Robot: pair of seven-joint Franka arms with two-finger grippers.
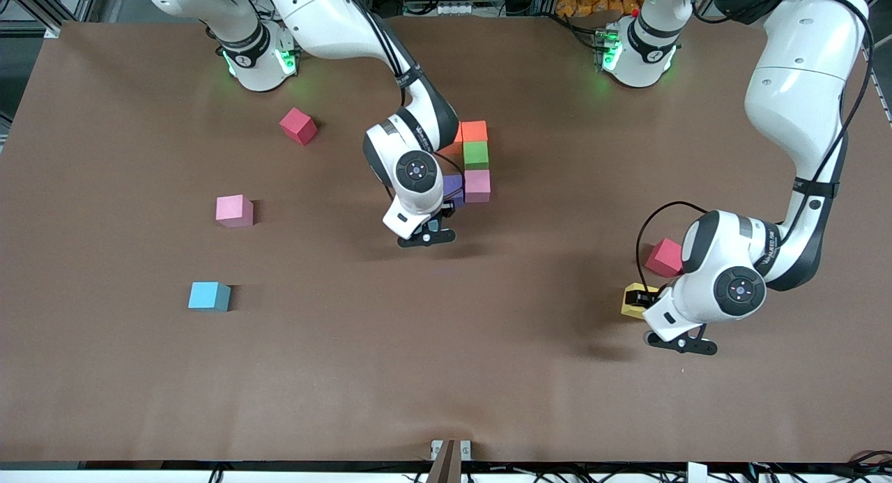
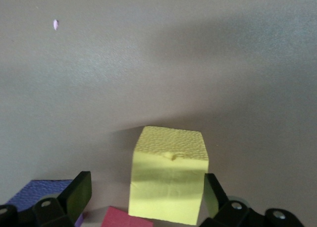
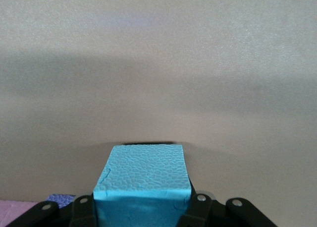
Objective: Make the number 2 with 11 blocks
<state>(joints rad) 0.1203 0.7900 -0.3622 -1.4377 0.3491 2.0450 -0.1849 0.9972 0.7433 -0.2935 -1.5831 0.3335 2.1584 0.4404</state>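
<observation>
- Two Franka arms are over the brown bench.
- Right hand pinches a light blue foam cube, low over the bench beside the stacked group.
- Left hand has its fingers spread on either side of a yellow foam cube that sits on the bench at the left arm's end; no contact visible.
- Partial number 2 near mid-bench: orange foam cube, green foam cube, pink foam cube in a touching column, with a purple foam cube beside the pink one. Right arm hides the rest.
- Loose cubes toward the right arm's end: red foam cube, pink loose cube, second light blue cube, well apart from each other.
- Another red cube lies just beside the yellow one.
</observation>
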